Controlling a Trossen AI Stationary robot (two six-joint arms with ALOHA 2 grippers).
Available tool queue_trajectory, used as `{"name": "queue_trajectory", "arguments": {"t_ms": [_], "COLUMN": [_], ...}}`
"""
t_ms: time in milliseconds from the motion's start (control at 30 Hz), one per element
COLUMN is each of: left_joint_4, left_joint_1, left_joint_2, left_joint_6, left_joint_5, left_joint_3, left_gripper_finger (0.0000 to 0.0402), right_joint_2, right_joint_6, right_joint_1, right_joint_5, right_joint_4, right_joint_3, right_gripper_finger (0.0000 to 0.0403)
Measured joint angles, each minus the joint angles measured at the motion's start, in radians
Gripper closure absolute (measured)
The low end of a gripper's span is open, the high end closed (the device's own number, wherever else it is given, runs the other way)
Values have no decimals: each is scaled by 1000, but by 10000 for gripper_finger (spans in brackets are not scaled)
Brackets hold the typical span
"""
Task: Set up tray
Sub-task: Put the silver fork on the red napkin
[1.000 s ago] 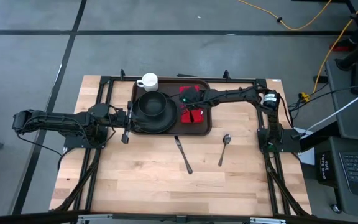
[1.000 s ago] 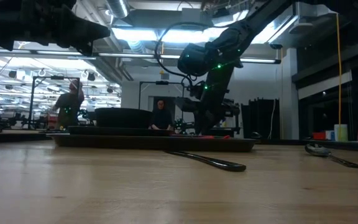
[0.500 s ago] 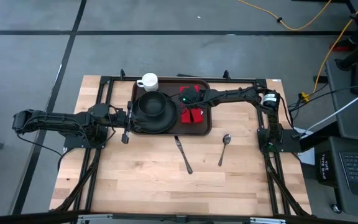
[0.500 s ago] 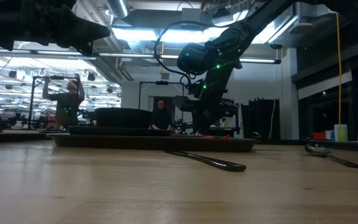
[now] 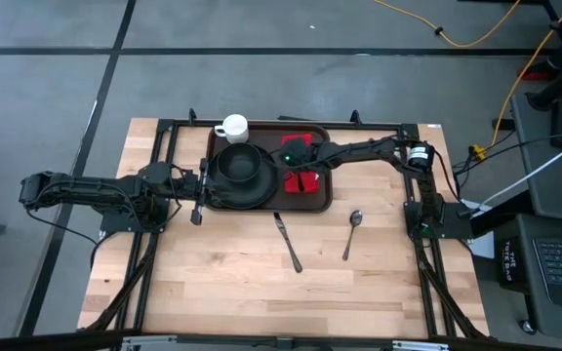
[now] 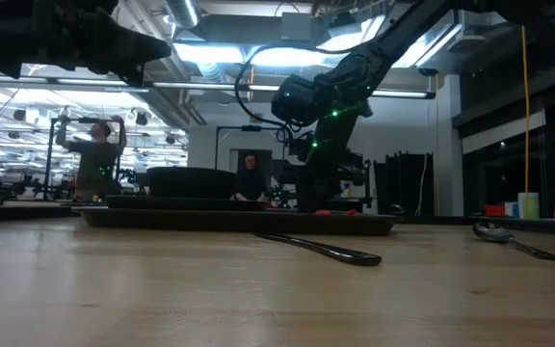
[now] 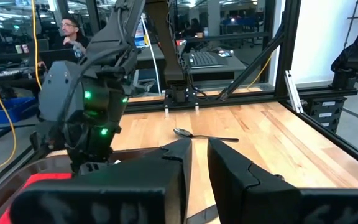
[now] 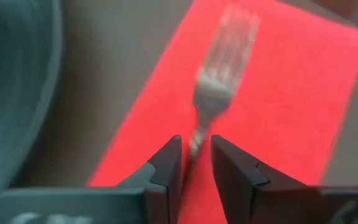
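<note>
Tray (image 5: 322,200): dark brown, rectangular, lying flat on your wooden worktop (image 5: 232,283) at upper centre of the high view.

Plate (image 5: 261,192): round, black, on the tray's left half, carrying a dark bowl (image 5: 239,164).

Napkin (image 5: 305,180): red, on the tray's right half, just beside the plate.

Fork (image 8: 219,53): silver, lying over the napkin; in the right wrist view its handle runs into the gap between the fingers.

Right hand (image 5: 301,175): your right arm reaches in from the right of the high view and sets this hand low over the napkin. The fingers (image 8: 166,163) stand close on either side of the fork's handle, not yet pinching it.

Left hand (image 5: 201,185): at the tray's left edge. In the left wrist view its fingers (image 7: 235,168) stand narrowly apart with only a slim gap, and they hold nothing.

Mug (image 5: 232,128): white, on the tray's upper left corner.

Knife (image 5: 289,244): on the worktop below the tray.

Spoon (image 5: 352,232): right of the knife, apart from it.

Person (image 6: 92,159): in the room behind, at the left of the low view, arms raised.
</note>
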Motion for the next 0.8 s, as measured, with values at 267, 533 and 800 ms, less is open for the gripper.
{"name": "queue_trajectory", "arguments": {"t_ms": [267, 533, 800], "left_joint_4": [1, 0, 0], "left_joint_1": [0, 0, 0], "left_joint_2": [0, 0, 0], "left_joint_6": [0, 0, 0], "left_joint_5": [-1, -1, -1], "left_joint_3": [0, 0, 0], "left_gripper_finger": [355, 358, 355], "right_joint_2": [21, 23, 23], "right_joint_6": [-7, 15, 112], "right_joint_1": [0, 0, -9], "right_joint_5": [-3, -1, 10], "right_joint_4": [24, 16, 4], "right_joint_3": [0, 0, 0], "right_gripper_finger": [313, 313, 313]}}
